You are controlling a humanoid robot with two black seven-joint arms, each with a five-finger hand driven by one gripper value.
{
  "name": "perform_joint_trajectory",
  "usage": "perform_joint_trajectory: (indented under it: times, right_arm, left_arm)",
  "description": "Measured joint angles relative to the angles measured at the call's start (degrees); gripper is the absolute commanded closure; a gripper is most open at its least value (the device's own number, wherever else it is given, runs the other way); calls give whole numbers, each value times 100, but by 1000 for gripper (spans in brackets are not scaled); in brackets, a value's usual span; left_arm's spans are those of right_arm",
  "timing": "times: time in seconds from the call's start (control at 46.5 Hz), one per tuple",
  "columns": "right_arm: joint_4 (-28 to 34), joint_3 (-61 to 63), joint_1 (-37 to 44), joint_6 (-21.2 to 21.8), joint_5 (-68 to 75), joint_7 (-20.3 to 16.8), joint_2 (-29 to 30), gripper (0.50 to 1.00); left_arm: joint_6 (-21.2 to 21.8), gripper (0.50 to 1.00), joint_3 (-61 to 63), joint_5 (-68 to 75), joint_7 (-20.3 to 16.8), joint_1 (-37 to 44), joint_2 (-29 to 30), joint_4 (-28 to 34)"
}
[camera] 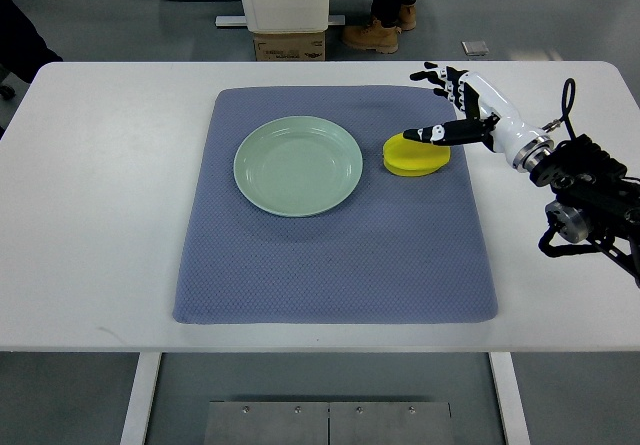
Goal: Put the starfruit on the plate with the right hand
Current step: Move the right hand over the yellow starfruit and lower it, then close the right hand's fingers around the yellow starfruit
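Observation:
A yellow starfruit (pixel 413 155) lies on the blue-grey mat (pixel 335 265), just right of the pale green plate (pixel 298 165). The plate holds nothing. My right hand (pixel 446 105) comes in from the right edge and hovers over the starfruit's right side. Its fingers are spread, with the thumb (pixel 428 134) reaching over the fruit's top and the other fingers (pixel 437 76) pointing away to the far side. It grasps nothing. The left arm does not show.
The mat lies on a white table (pixel 90 215). Beyond the far edge stand a cardboard box (pixel 289 45), a white pedestal and a person's boots (pixel 380 30). A dark sleeve shows at the top left corner.

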Motion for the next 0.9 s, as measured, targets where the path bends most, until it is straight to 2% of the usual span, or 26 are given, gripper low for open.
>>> perform_joint_trajectory:
  times: [0.193,0.301,0.902]
  right_arm:
    - [-11,-1156,420,-588,-5,200,63,500]
    - [-21,-1608,564,-765,-2,214,95,500]
    - [-651,-2130,584,-841,-1,115,485,500]
  left_arm:
    - [0,500,0,0,0,1,0,0]
    - [1,500,0,0,0,2,0,0]
    - [0,500,0,0,0,2,0,0]
